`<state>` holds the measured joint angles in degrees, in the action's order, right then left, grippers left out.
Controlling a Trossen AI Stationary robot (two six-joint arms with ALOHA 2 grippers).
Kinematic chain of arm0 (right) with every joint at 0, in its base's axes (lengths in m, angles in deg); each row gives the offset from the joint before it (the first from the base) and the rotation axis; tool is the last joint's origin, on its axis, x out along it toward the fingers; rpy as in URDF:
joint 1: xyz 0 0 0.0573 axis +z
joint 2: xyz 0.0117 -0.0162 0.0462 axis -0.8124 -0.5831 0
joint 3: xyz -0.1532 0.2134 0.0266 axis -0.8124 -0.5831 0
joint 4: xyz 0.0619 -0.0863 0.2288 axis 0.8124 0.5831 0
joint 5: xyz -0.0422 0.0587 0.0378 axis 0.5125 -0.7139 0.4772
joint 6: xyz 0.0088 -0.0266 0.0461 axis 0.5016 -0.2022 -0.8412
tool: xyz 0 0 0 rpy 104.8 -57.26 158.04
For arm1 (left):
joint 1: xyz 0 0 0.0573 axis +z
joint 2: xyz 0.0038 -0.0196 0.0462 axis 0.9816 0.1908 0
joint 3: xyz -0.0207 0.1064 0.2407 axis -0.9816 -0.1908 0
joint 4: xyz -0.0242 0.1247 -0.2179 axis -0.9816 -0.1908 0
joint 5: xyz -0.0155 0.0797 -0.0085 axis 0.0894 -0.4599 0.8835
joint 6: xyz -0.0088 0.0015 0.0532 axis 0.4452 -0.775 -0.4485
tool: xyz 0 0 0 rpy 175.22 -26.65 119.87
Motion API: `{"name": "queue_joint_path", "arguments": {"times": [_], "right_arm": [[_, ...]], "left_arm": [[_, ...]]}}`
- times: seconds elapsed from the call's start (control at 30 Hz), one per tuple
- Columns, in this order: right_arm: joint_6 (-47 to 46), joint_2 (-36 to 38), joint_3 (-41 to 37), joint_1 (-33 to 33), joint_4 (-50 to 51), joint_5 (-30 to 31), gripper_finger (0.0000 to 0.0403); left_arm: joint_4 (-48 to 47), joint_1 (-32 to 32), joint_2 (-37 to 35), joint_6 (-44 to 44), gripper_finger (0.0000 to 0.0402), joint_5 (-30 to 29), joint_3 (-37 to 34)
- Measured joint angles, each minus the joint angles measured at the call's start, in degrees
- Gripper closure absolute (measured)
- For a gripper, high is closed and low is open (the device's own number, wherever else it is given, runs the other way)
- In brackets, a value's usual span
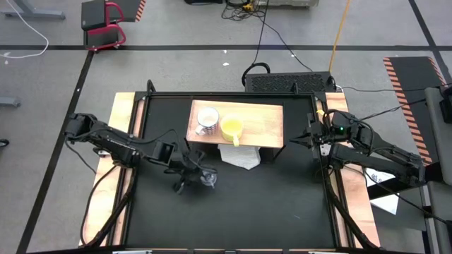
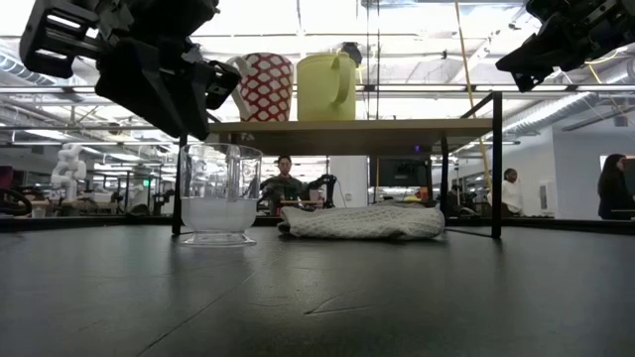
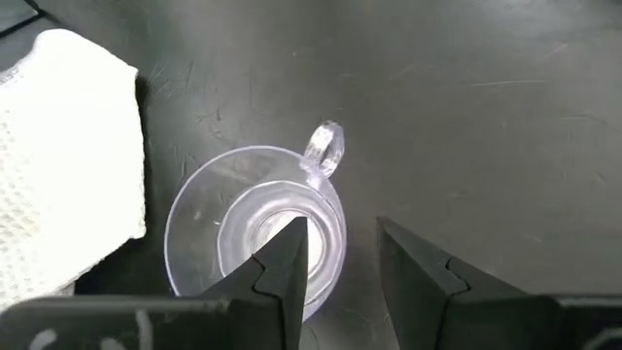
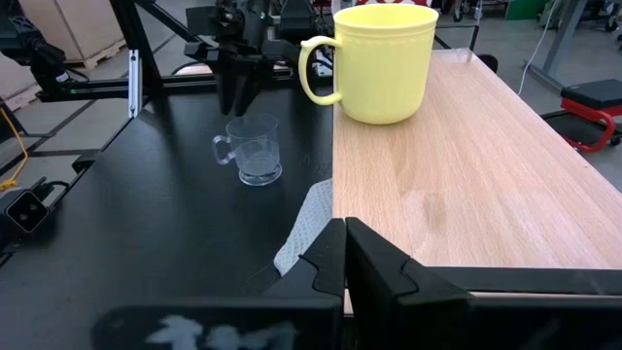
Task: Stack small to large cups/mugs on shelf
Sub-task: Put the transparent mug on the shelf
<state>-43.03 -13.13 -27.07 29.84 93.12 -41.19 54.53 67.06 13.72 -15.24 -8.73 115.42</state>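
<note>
a black desk [image 1: 282, 204] with light wooden side strips [image 1: 121, 120] is seen from above, standing on a grey floor marked with dark tape lines. a red and black stand [image 1: 102, 25] and loose cables are found on the floor beyond the far edge. through the low view an open workroom is seen behind the desk, with a seated person [image 2: 285, 182] and others standing far off.

a low shelf [image 1: 265, 123] with a light-wood top on a black frame stands at the middle of the far edge. on it a white mug [image 1: 206, 121] with a red pattern and a yellow mug [image 1: 232, 127] are set upright, just beside each other. a white cloth [image 1: 240, 156] lies on the desk at the shelf's near edge, partly tucked beneath it.

a clear glass cup [image 3: 255, 228] stands upright on the desk, near the cloth and toward the left side. the left gripper [image 3: 342, 255] hangs directly over it, its fingers spread apart, one above the cup's mouth and one outside the rim by the handle; contact cannot be made out. in the high view the cup is largely hidden under this gripper.

the right gripper [image 4: 344, 255] is held at the shelf's right end, its fingers pressed together, empty. the white mug's handle is visible at its left side.
</note>
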Motion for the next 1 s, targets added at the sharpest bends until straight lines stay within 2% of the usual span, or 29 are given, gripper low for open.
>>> {"name": "queue_joint_path", "arguments": {"times": [0.43,1.0], "right_arm": [[0.0,0.0,0.0,0.0,0.0,0.0,0.0403],[0.0,0.0,0.0,0.0,0.0,0.0,0.0403]], "left_arm": [[2.6,-0.6,0.0,0.8,0.0279,-2.6,-1.9],[2.9,-0.6,0.1,0.9,0.0279,-2.2,-2.1]]}}
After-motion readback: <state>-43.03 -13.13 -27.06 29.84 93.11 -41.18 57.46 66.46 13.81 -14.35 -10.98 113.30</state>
